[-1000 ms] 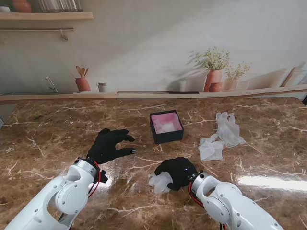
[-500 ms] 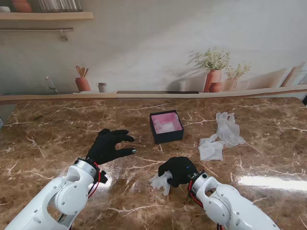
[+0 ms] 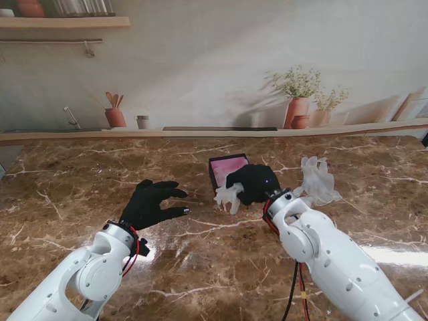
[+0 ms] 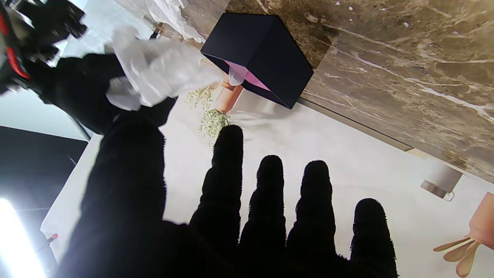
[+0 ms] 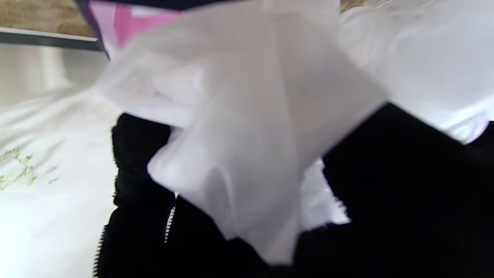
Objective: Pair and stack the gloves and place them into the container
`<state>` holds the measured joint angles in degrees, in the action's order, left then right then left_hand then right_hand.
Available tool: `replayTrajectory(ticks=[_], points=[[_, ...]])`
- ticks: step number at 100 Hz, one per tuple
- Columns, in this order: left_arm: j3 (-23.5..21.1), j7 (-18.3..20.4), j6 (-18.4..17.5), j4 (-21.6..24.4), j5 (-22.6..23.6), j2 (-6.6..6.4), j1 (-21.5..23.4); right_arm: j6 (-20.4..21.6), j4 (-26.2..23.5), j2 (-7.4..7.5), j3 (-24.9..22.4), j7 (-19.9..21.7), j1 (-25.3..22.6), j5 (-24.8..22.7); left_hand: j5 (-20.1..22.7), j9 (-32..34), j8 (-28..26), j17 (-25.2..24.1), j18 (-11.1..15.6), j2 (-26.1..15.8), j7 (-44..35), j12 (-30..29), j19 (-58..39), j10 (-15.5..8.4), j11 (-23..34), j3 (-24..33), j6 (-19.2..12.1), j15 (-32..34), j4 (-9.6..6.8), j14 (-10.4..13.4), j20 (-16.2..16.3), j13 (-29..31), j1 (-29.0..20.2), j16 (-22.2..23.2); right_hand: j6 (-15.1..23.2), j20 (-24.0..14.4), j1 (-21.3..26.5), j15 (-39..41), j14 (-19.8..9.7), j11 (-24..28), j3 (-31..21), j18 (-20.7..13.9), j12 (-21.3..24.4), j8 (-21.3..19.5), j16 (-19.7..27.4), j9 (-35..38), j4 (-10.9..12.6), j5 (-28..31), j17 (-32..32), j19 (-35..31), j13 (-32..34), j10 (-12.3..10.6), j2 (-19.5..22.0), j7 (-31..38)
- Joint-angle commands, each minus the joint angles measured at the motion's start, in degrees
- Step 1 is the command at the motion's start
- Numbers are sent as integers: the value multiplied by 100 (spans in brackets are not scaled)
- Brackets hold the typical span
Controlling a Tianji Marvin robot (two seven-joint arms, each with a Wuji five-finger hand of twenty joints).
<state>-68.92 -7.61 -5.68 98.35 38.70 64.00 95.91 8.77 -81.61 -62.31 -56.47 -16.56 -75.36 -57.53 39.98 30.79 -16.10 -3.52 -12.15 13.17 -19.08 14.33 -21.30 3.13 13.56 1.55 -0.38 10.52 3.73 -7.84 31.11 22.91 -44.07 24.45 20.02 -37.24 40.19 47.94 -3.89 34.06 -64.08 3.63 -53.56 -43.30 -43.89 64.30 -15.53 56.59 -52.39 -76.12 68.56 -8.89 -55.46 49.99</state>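
While carried: glove bundle (image 3: 227, 196) is bunched in the right hand (image 3: 253, 183), white fabric hanging out past the fingers on the side toward the left hand
right hand: fingers closed tight on the bundle, held above the table at the near edge of the container (image 3: 228, 164); bunched grip likely keeps the paired gloves together for the drop
container: dark box, pink inside, open top, just beyond the right hand's fingers, partly hidden by the hand
contents: something pale seems to lie inside already; can't confirm what
spare gloves (image 3: 316, 179): loose white heap on the table on the outer side of the right hand, untouched
left hand (image 3: 152, 201): fingers spread, holds nothing, low over the table (image 3: 80, 187), well clear of the right hand
step: likely release into the box next
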Motion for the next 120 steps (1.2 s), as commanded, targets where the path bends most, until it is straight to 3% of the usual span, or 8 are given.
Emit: replayTrajectory(ticks=[1,21,24,37,58,96,120], points=[[-22,-16,-15,12,19,-1,66,-95,100,-22,-18,103,275,1,96,59,-89,-132,-60,-218,-43,-16,207,-67,-132,-230,-151,-162,-130,208,105,-178,-103,-46,51,59,257,249,-61,-35,-48,-60,73,88,-154,129,-62,22,-109,-232,296,10,80,207],[-73,18,-21,37,22,-8,99,-237,713,-29,429,174,1046,-38,71,46,-78,-135,-62,-214,-22,-15,221,-52,-137,-227,-136,-165,-132,204,110,-190,-99,-47,41,42,232,276,-79,-58,-72,-79,125,243,-158,140,-65,12,-130,-259,308,18,98,222],[-75,20,-20,39,21,-8,101,-247,809,-37,515,195,1157,-8,72,47,-77,-134,-61,-211,-21,-14,222,-61,-137,-226,-136,-163,-132,204,111,-187,-102,-46,48,19,228,284,-86,-56,-82,-81,167,444,-151,141,-72,-33,-131,-263,309,23,106,373],[-70,40,-27,38,9,-11,96,-363,1291,-69,1013,194,1688,32,47,43,-69,-137,-57,-213,-5,-13,233,-63,-140,-227,-129,-166,-133,212,114,-191,-93,-48,28,7,175,304,-133,-114,-62,-115,270,592,-153,182,-74,-28,-170,-285,352,35,161,337],[-77,48,-17,21,-2,-11,85,-405,2307,-246,1958,-24,2553,386,29,29,-64,-138,-51,-212,5,-13,246,-65,-147,-227,-127,-176,-133,220,119,-207,-87,-52,-76,-132,161,435,-158,-202,-84,-107,486,1081,-203,235,-59,-25,-221,-503,397,98,219,394],[-223,43,-22,83,29,-16,229,-490,3939,-795,3658,-522,3727,939,17,23,-65,-126,-54,-217,11,-12,250,-55,-154,-229,-124,-184,-133,216,138,-213,-81,-58,-102,-281,147,642,-213,-160,-57,-172,541,1260,-265,249,-66,-39,-216,-681,394,119,215,488],[-251,84,-38,80,19,-22,233,-416,5052,-1330,4477,-812,4117,1388,16,16,-66,-134,-51,-210,17,-14,266,-57,-159,-230,-133,-186,-134,222,137,-220,-78,-61,-82,-341,133,844,-303,-135,4,-238,534,1303,-304,176,-97,-106,-103,-797,286,80,120,488]])
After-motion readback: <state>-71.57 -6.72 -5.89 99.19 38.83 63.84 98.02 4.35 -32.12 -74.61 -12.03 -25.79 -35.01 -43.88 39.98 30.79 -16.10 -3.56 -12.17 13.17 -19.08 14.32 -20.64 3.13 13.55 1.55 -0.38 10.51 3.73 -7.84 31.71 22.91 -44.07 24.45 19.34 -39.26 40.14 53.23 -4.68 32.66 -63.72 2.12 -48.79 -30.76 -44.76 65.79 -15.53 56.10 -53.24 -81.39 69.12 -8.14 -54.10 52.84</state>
